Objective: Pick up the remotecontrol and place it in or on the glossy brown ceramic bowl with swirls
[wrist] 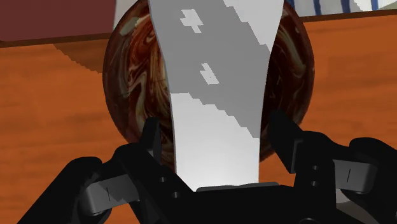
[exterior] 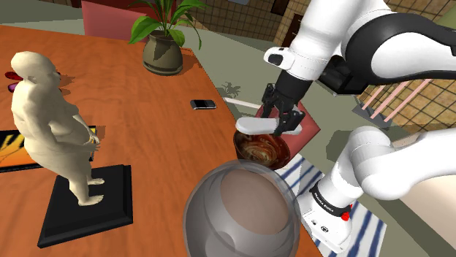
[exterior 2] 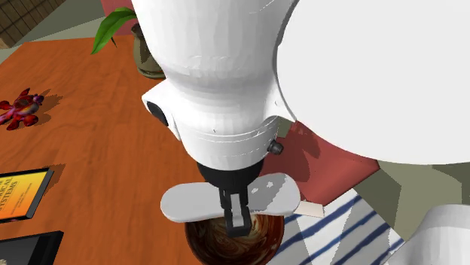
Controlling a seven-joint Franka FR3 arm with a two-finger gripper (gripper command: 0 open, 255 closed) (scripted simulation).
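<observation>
A flat pale grey remote control hangs level just above the glossy brown swirled bowl, which stands near the table's edge in front of the stand. My gripper is shut on the remote's middle, reaching down from above. In the second exterior view the remote control lies crosswise over the bowl, with the gripper at its centre. Along the wrist view the remote control runs out between the fingers of the gripper and covers the middle of the bowl.
A large grey see-through bowl sits close in front of the brown one. A pale statue on a black base, a potted plant and a dark phone share the table. A red seat and striped rug lie past the edge.
</observation>
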